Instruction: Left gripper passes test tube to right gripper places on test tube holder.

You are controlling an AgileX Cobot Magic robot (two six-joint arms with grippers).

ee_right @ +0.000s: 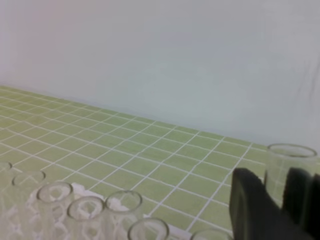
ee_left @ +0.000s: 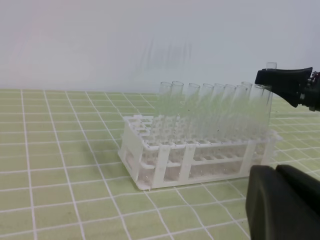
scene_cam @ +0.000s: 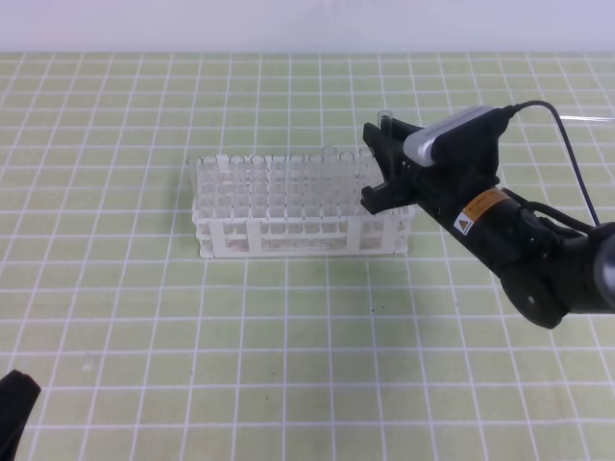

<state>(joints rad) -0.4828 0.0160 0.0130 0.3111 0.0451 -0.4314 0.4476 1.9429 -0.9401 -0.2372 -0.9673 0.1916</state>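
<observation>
The white test tube holder [scene_cam: 288, 242] stands mid-table with several clear tubes upright in its front row. My right gripper [scene_cam: 377, 163] hangs over the holder's right end, shut on the test tube [scene_cam: 386, 117], which stands nearly upright between its fingers. In the right wrist view the tube's open rim [ee_right: 291, 150] rises just above the dark fingers [ee_right: 250, 200]. In the left wrist view the right gripper [ee_left: 282, 82] and the held tube [ee_left: 271, 65] show above the holder [ee_left: 165, 165]. My left gripper [scene_cam: 13, 408] rests at the near left corner, shut and holding nothing.
A green mat with a white grid [scene_cam: 288, 365] covers the table. A white wall [ee_left: 150, 40] backs it. The right arm's black cable [scene_cam: 567, 144] loops above the arm at the right.
</observation>
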